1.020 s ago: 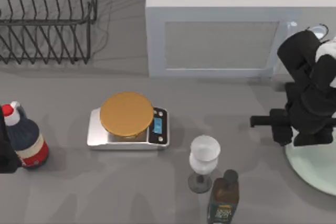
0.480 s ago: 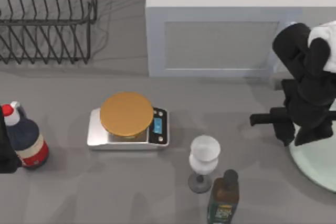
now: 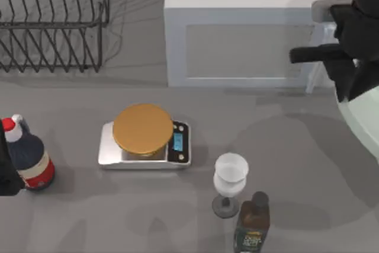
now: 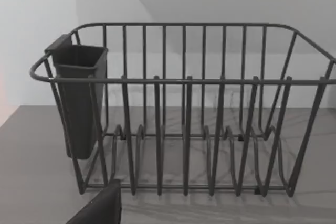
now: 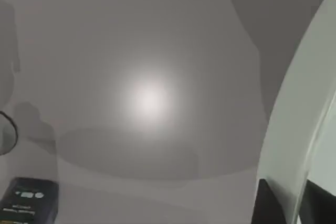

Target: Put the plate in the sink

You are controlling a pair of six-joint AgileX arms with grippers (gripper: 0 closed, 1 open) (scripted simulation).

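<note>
Plate [image 3: 362, 124] in right tool [image 5: 294, 203]

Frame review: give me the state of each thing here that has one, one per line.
plate: lifted off the table, tilted, rim pinched by the right gripper
left gripper: parked before the dish rack, which is upright, nothing in its slots
microwave: door shut
scale: nothing on its disc
wine glass: upright
dark bottle: upright
red-capped bottle: upright, cap on
</note>
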